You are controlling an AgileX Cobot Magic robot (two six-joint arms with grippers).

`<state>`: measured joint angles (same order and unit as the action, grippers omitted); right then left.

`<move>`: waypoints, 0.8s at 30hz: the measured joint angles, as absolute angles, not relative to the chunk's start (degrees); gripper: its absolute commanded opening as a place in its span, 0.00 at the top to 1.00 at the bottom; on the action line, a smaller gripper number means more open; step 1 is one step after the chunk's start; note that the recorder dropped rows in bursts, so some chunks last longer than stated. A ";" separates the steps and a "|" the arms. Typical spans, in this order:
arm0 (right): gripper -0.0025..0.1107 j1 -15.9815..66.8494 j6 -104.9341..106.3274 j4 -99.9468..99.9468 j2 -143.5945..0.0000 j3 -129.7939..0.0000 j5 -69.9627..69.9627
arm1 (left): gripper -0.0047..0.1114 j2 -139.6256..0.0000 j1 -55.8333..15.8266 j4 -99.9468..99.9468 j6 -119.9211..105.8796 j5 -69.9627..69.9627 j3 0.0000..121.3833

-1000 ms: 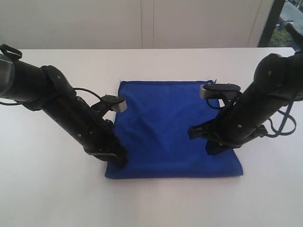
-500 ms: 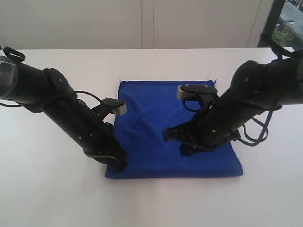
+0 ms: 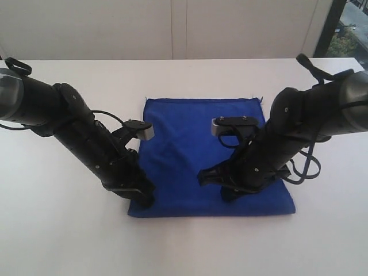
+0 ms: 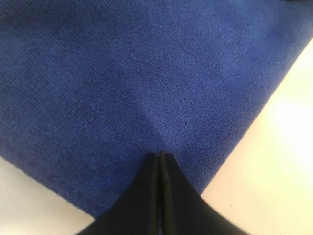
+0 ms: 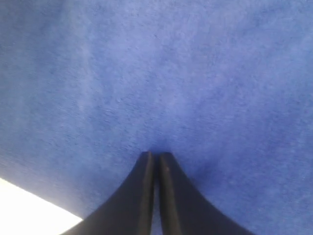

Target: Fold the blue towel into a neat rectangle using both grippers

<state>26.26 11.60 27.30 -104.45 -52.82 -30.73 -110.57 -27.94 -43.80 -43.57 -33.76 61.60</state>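
Observation:
The blue towel (image 3: 187, 144) lies flat on the white table (image 3: 190, 247) as a roughly square folded shape. My left gripper (image 3: 144, 200) is shut, its tips pressing down on the towel's near left corner. My right gripper (image 3: 227, 195) is shut too, its tips resting on the cloth near the front edge, right of the middle. In the left wrist view the closed fingertips (image 4: 160, 154) touch the towel (image 4: 146, 73) close to its edge. The right wrist view shows the tips (image 5: 155, 153) on plain blue towel (image 5: 171, 73). No cloth is pinched between either pair.
Bare white table surrounds the towel on all sides, up to a pale wall (image 3: 172, 29) at the back. A dark window frame (image 3: 328, 29) stands at the far right. The right arm's black cables (image 3: 305, 167) hang over the towel's right edge.
The right arm has swung left across the towel, from its right edge toward the middle front. The left arm and the towel have stayed put.

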 measured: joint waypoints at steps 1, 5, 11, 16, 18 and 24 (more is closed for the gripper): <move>0.93 26.26 10.67 26.15 -104.45 -52.82 -30.75 | 0.96 -110.57 -27.94 -43.80 -43.57 -33.76 61.60; 0.93 26.26 7.12 22.28 -104.45 -52.82 -30.96 | 0.96 -110.57 -27.94 -43.80 -43.57 -33.76 61.60; 0.93 26.26 2.55 17.19 -104.34 -52.92 -32.35 | 0.96 -110.57 -27.94 -43.80 -43.57 -33.76 61.60; 0.93 26.26 1.06 15.18 -103.96 -52.92 -32.55 | 0.96 -110.57 -27.94 -43.80 -43.46 -33.76 61.60; 0.93 26.26 1.06 14.39 -103.38 -52.92 -33.33 | 0.96 -110.57 -27.94 -43.80 -43.36 -33.76 61.60; 0.93 26.26 0.95 12.93 -101.40 -52.92 -35.06 | 0.96 -110.57 -27.94 -43.80 -43.20 -33.76 61.60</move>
<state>26.26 0.95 12.93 -101.40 -52.92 -35.06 -110.57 -27.94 -43.80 -43.20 -33.76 61.60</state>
